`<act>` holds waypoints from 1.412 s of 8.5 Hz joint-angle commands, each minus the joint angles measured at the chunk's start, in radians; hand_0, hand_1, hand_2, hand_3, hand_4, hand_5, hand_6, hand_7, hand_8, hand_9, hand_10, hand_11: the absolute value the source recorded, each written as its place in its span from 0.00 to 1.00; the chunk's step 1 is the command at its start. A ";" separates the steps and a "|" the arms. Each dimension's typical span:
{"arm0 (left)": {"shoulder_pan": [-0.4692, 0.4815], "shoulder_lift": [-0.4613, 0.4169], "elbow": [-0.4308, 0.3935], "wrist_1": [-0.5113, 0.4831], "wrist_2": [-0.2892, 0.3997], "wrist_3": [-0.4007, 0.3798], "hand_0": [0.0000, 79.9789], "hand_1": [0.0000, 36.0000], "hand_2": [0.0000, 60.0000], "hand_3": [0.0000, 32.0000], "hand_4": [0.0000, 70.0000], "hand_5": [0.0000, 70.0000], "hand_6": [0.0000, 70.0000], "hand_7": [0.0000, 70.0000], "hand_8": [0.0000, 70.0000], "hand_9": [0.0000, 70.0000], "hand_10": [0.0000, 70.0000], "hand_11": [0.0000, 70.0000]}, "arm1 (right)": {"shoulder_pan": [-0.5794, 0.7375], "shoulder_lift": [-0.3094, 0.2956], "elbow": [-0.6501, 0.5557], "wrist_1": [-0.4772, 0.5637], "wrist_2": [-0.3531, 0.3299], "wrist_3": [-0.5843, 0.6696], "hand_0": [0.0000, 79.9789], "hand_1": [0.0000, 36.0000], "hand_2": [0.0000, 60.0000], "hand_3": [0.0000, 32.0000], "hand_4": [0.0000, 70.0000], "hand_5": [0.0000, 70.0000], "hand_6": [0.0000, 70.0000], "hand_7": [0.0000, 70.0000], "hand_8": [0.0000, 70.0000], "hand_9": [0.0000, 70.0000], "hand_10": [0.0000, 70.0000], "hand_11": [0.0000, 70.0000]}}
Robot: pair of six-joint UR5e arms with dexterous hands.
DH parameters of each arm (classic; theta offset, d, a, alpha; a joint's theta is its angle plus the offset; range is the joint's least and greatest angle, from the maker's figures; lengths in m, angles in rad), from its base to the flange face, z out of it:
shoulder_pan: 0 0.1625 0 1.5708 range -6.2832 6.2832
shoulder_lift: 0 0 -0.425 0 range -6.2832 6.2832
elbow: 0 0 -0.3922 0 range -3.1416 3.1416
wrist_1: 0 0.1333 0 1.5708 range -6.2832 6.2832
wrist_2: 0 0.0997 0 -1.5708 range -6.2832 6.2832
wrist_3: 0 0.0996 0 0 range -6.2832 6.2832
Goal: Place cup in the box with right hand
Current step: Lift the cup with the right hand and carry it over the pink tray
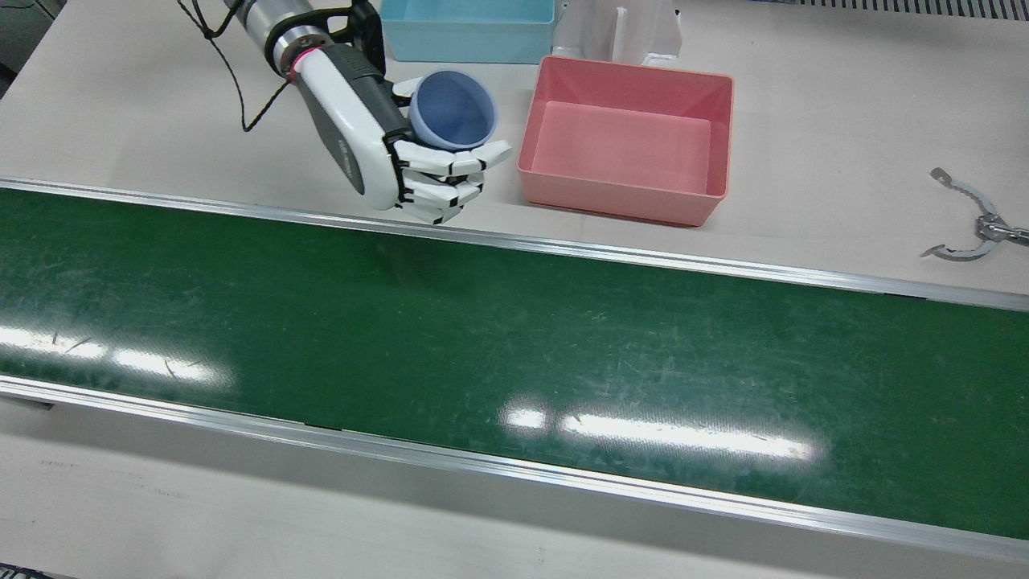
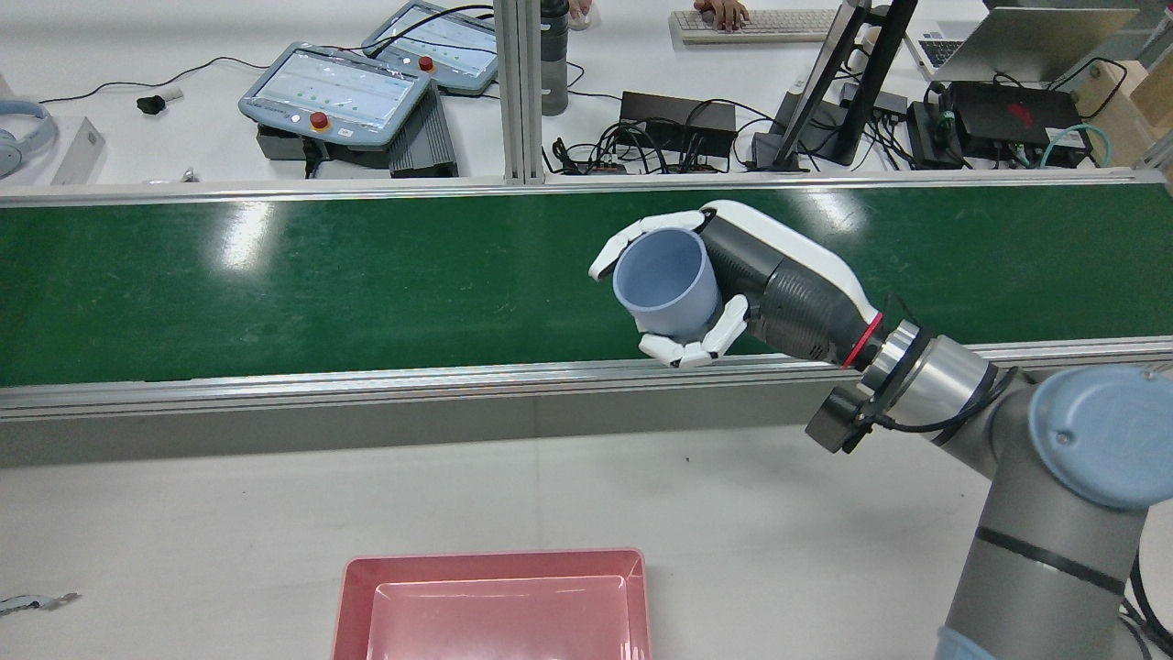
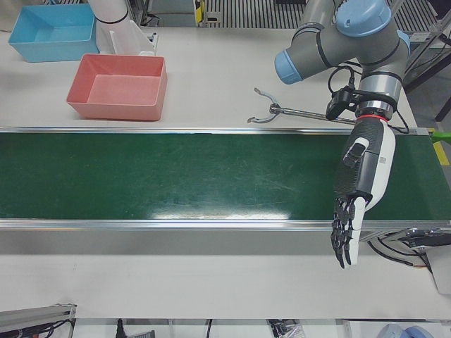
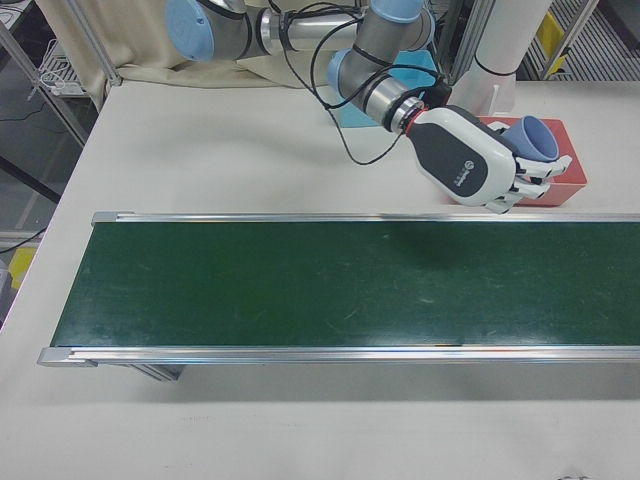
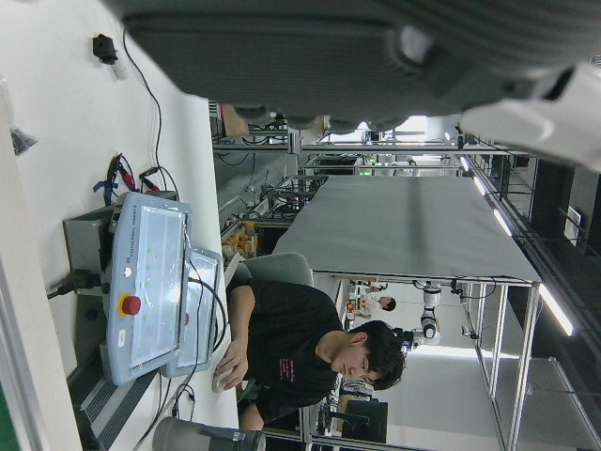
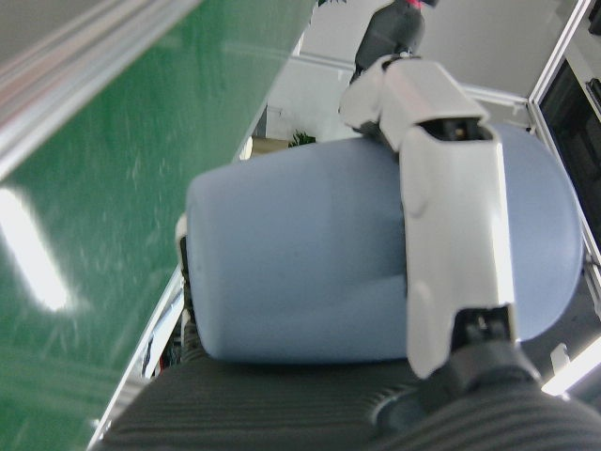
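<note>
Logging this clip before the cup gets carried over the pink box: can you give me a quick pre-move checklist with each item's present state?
1. Right robot hand shut on the blue cup: ok, fingers wrap its wall in the front, rear and right hand views.
2. Cup clear of the green belt: ok, held aloft, mouth tilted up.
3. Pink box empty: ok, bare floor.
4. Cup over the box: not ok, it hangs beside the box's rim.
5. Left robot hand out of the way: ok, open, hanging at the belt's far end.
6. Metal tongs clear of the path: ok, beyond the box.
</note>
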 commanded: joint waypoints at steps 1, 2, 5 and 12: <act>0.000 -0.001 0.002 0.000 0.002 0.000 0.00 0.00 0.00 0.00 0.00 0.00 0.00 0.00 0.00 0.00 0.00 0.00 | -0.257 0.020 0.050 -0.032 0.067 -0.146 1.00 1.00 1.00 0.00 0.26 0.39 0.64 1.00 1.00 1.00 0.76 1.00; 0.000 -0.001 0.002 0.000 0.000 0.000 0.00 0.00 0.00 0.00 0.00 0.00 0.00 0.00 0.00 0.00 0.00 0.00 | -0.309 0.019 0.044 -0.031 0.088 -0.174 1.00 1.00 1.00 0.00 0.24 0.39 0.63 1.00 1.00 1.00 0.76 1.00; 0.000 -0.001 0.002 0.000 0.000 0.000 0.00 0.00 0.00 0.00 0.00 0.00 0.00 0.00 0.00 0.00 0.00 0.00 | -0.423 -0.009 0.034 -0.031 0.174 -0.261 1.00 1.00 1.00 0.00 0.18 0.38 0.57 1.00 0.92 1.00 0.70 1.00; 0.000 -0.001 0.002 0.000 0.000 0.000 0.00 0.00 0.00 0.00 0.00 0.00 0.00 0.00 0.00 0.00 0.00 0.00 | -0.438 -0.020 0.020 -0.029 0.179 -0.272 0.99 0.99 0.01 0.00 0.00 0.14 0.00 0.00 0.00 0.00 0.00 0.00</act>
